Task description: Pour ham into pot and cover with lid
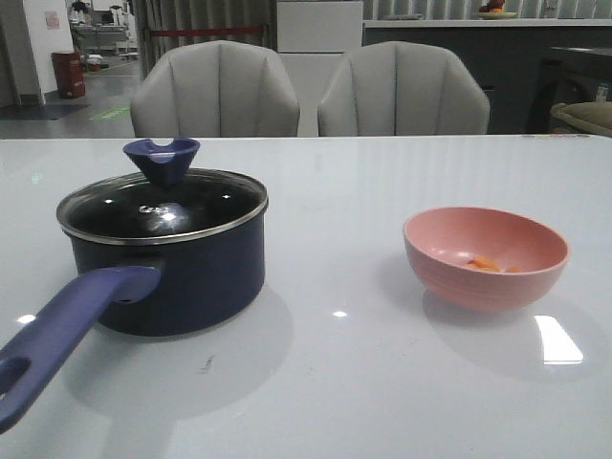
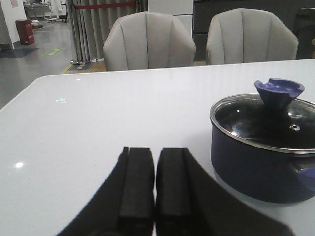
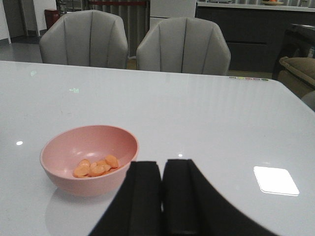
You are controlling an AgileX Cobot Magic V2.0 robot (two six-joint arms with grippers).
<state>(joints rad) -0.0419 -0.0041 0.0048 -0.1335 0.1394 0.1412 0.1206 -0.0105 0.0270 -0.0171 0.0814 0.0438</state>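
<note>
Front view: we see the pot (image 1: 167, 263) on the table's (image 1: 325, 382) left side with the lid (image 1: 163, 206) already sitting on it, and the pink bowl (image 1: 486, 256) well apart on the right, ham (image 1: 485, 263) inside it. Neither arm touches anything. Left gripper (image 2: 155, 189) has fingers pressed together, empty, near the pot. Right gripper (image 3: 162, 196) likewise closed and empty, just beside the bowl. We judge nothing is done yet; the lid must come off first. We'd spread the left fingers, pinch the knob (image 1: 163, 158) squarely, lift straight up, park it aside, then tip the bowl slowly over the pot.
</note>
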